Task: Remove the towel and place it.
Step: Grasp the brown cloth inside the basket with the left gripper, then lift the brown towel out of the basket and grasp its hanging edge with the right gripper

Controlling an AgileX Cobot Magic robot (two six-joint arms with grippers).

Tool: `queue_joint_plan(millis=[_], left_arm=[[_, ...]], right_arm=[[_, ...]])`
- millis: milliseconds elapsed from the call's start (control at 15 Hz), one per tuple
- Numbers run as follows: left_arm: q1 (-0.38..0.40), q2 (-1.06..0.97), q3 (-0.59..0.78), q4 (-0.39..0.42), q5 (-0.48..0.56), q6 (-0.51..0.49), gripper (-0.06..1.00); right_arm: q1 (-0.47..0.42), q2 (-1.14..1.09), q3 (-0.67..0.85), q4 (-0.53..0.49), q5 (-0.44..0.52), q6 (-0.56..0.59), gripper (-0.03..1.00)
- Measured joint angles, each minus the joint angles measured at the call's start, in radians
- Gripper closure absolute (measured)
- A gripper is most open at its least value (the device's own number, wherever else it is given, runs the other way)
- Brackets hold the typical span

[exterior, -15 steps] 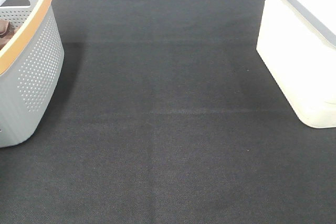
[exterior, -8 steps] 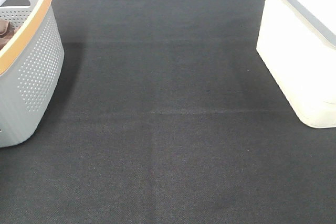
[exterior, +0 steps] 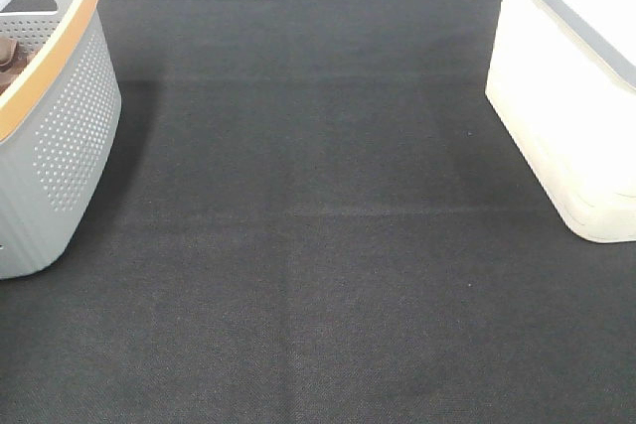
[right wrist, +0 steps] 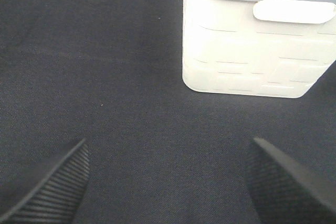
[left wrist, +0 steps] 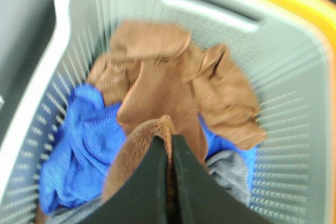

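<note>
Brown towel [left wrist: 157, 80], blurry, between left pincer [left wrist: 169, 142] tips

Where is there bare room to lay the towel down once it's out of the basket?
The whole black mat between the grey basket and the white box is bare, front to back. Crowded only inside the basket, where the brown towel, blue cloth and grey cloth are piled.
</note>
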Motion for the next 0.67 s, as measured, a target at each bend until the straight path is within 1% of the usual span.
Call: queue_joint_plan(millis=[200, 333, 467, 533, 667], left_arm=[[0.000, -0.124, 0.000, -0.016, 0.006, 0.023, 0.94], [0.000, -0.215, 0.000, -0.065, 0.008, 0.067, 0.94], [0.000, -0.286, 0.000, -0.103, 0.003, 0.087, 0.94], [0.000, -0.315, 0.000, -0.130, -0.010, 0.101, 0.94], [0.000, -0.365, 0.000, -0.223, -0.021, 0.157, 0.94]], right_arm=[[0.000, 0.000, 0.000, 0.000, 0.000, 0.000, 0.20], [0.000, 0.000, 0.000, 0.000, 0.000, 0.000, 0.20], [0.000, 0.000, 0.000, 0.012, 0.000, 0.000, 0.20], [0.000, 0.000, 0.000, 0.039, 0.000, 0.000, 0.20], [0.000, 0.000, 0.000, 0.132, -0.005, 0.000, 0.20]])
